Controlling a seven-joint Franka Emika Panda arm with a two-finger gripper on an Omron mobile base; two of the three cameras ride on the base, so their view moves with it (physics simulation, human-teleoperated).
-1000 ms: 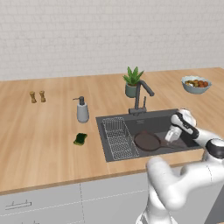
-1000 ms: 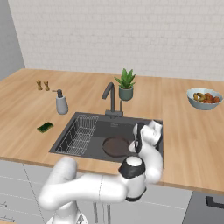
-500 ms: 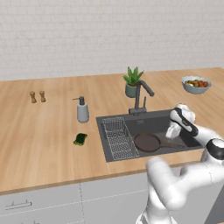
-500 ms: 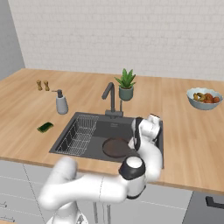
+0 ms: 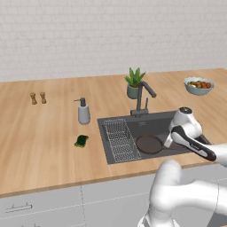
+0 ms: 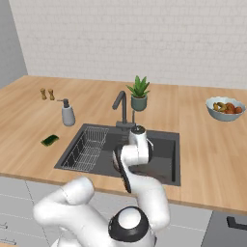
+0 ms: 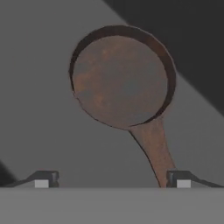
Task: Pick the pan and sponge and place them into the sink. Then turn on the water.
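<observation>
one item down: the pan (image 7: 119,81) lies flat in the sink (image 5: 155,125), so the gripper (image 7: 113,178) gapes open. the sponge (image 5: 81,141) waits on the bench left of the sink

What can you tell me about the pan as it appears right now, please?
The pan is round, shallow and dark brown with a mottled, rusty-looking inside and a long handle of the same colour. It lies flat on the floor of the sink, beside the wire rack. The open gripper hangs above its handle without holding it.
</observation>
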